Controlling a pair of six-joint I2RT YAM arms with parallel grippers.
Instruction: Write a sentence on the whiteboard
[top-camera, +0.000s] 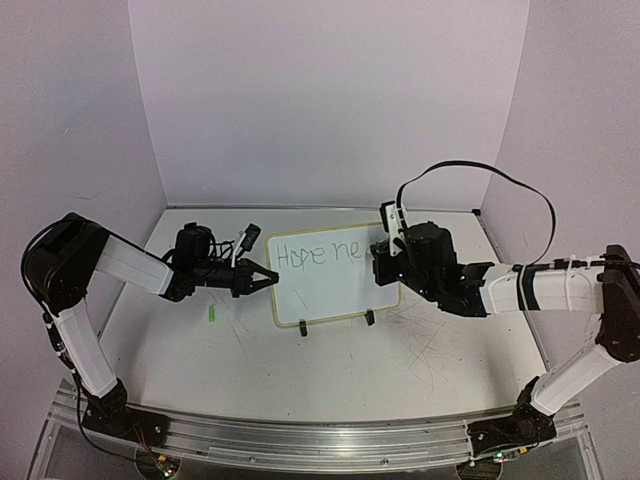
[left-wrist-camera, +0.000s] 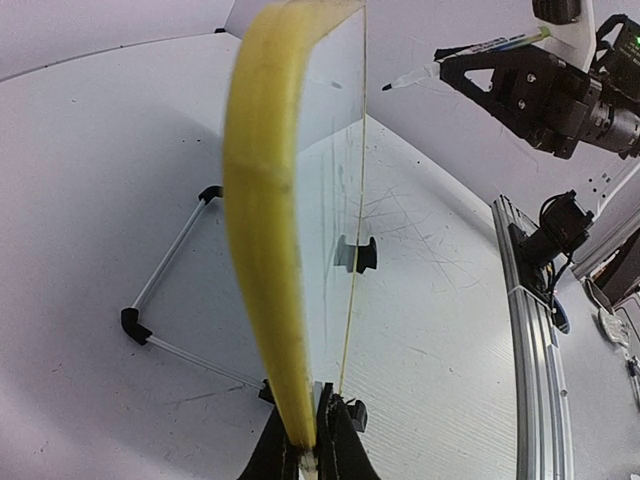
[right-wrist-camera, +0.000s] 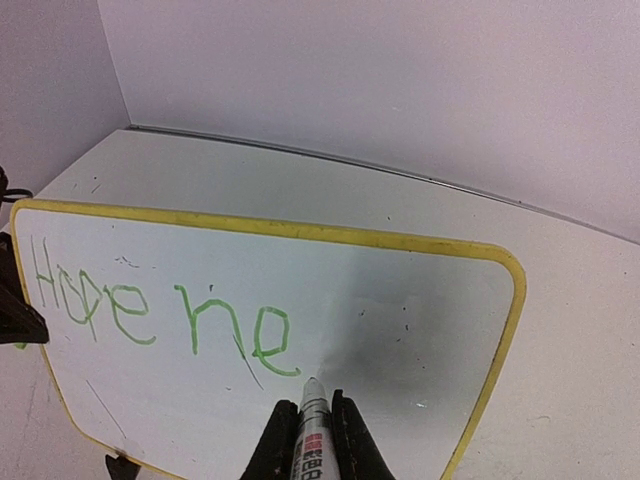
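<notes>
A white table (top-camera: 300, 380) scored with thin dark scribbles sits in a booth of plain pale walls, with an aluminium rail along its near edge.

The left gripper (top-camera: 262, 277) is pinched tight on the left edge of the whiteboard (top-camera: 330, 290). In the left wrist view its black fingers (left-wrist-camera: 340, 445) are pressed onto the pale yellow rim (left-wrist-camera: 265, 200) from both sides, and the board rises upright out of them.

The right gripper (right-wrist-camera: 313, 405) is clamped on a marker (right-wrist-camera: 314, 425), which runs up between its two fingers with the tip pointing at the board's face. From the left wrist camera the marker (left-wrist-camera: 470, 55) pokes out of the right gripper (left-wrist-camera: 480, 70), and its tip stands just off the board, close to the writing side; whether it touches cannot be told.

The whiteboard stands tilted back at mid-table between the two arms on two small black clip feet (top-camera: 302, 327), with a thin wire prop (left-wrist-camera: 160, 290) behind it. The sentence (right-wrist-camera: 160, 310) so far reads "Hope ne" in thin green strokes along the upper left of the board, and the marker tip sits just right of the last "e". The right half of the board is bare apart from a few dark specks.

A small green object (top-camera: 213, 315) lies on the table near the left gripper, apart from the board.
</notes>
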